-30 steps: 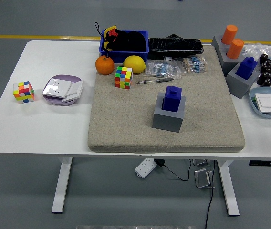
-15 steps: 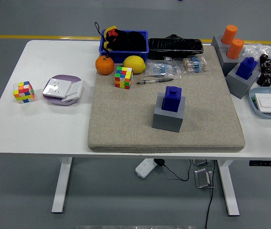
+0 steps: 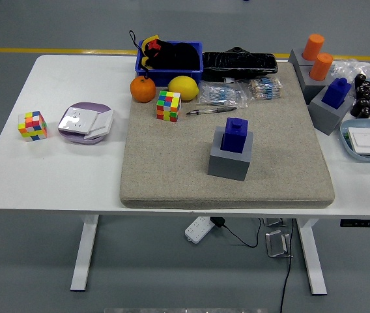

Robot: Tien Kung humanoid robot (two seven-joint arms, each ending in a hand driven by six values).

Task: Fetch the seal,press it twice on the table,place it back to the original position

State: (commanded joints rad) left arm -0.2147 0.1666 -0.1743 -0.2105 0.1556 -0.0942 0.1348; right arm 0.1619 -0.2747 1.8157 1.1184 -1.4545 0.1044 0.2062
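A dark blue seal (image 3: 236, 135), a blocky stamp with a small knob on top, stands upright in a grey cube-shaped holder (image 3: 230, 160). The holder sits near the middle of a beige felt mat (image 3: 172, 169) with a coarse woven look. The mat covers the middle and right of a white counter (image 3: 55, 176) on white legs, over a plain grey floor with a yellow line along the far side. No robot hand is in view, so neither hand's state can be told.

Behind the seal on the mat lie a pen (image 3: 211, 111), a multicoloured puzzle cube (image 3: 169, 105), a yellow lemon (image 3: 184, 88) and an orange (image 3: 142, 89). A blue bin (image 3: 191, 62) at the far edge holds a black soft object that is hard to make out. Next to it sit a black wrapped bundle (image 3: 240, 64) and clear bags of small parts (image 3: 237, 92), their contents too small to tell.

At the right, a second blue seal (image 3: 336, 92) and two orange cylinders (image 3: 317, 56) stand in grey holders. A pale blue dish (image 3: 366, 140) is cut off by the picture's edge. On the bare left side rest another puzzle cube (image 3: 32, 125) and a lilac plate (image 3: 85, 122) carrying white flat pieces.
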